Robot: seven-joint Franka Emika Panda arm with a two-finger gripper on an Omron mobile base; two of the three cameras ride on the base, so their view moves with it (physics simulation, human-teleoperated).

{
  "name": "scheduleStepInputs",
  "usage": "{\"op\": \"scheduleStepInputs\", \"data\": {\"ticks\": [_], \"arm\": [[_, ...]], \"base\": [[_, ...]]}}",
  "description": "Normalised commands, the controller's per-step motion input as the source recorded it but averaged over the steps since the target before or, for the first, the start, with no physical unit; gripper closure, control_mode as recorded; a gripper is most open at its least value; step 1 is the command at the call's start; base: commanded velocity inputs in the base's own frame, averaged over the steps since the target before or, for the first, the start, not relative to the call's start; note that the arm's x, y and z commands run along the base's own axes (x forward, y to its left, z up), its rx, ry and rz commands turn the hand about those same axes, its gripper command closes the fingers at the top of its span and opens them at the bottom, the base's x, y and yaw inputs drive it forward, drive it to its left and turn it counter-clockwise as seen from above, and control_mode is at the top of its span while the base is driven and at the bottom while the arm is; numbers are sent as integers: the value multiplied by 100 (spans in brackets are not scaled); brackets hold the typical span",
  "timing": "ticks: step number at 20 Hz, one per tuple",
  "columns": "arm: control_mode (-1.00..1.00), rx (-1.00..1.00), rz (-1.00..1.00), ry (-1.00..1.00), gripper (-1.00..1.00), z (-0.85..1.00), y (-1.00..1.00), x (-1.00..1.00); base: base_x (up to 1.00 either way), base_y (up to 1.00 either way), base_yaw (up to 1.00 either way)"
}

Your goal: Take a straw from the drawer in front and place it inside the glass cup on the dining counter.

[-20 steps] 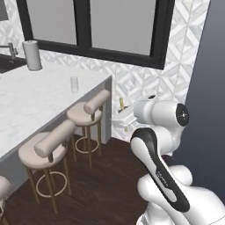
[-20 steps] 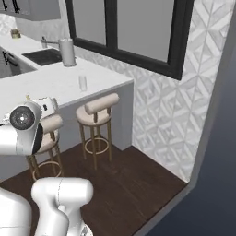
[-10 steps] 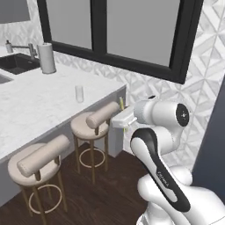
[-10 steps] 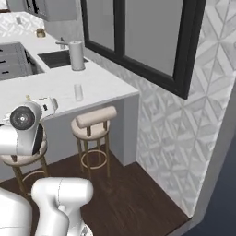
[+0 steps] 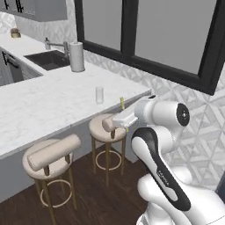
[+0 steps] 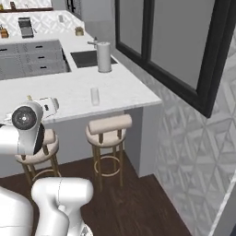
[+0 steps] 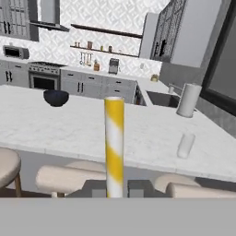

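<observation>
My gripper (image 7: 115, 188) is shut on the straw (image 7: 114, 144), a yellow-and-white striped stick standing upright between the dark fingertips (image 7: 98, 189). In the left base view the gripper (image 5: 123, 118) hovers off the edge of the dining counter (image 5: 48, 107), above a stool, with the straw (image 5: 122, 103) poking up from it. The glass cup (image 5: 99, 94) stands upright on the counter, a short way to the gripper's left and beyond it. From the hand, the glass cup (image 7: 185, 145) is to the right of the straw. I cannot pick out the drawer among the far grey cabinet fronts.
Padded stools (image 5: 108, 125) (image 5: 50, 152) (image 6: 109, 124) sit under the counter's overhang. A white paper roll (image 5: 77, 56) (image 6: 104, 57) and a sink (image 5: 46, 59) lie past the cup. A dark bowl (image 7: 56, 97) rests on the counter's left. A tiled wall with windows (image 6: 184, 50) closes the right.
Both base views have swung, so the base has moved; the counter, cup and sink now sit more centred. The gripper stays shut on the straw.
</observation>
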Motion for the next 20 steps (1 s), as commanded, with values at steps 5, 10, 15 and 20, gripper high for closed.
{"op": "scheduleStepInputs", "data": {"ticks": [5, 10, 15, 20], "arm": [[100, 0, 0, 0, 100, 0, 0, 0], [100, 0, 0, 0, 100, 0, 0, 0], [100, 0, 0, 0, 100, 0, 0, 0], [100, 0, 0, 0, 100, 0, 0, 0]], "base": [[65, -21, 36], [90, -31, 29], [82, -12, 20], [83, -4, 14]]}}
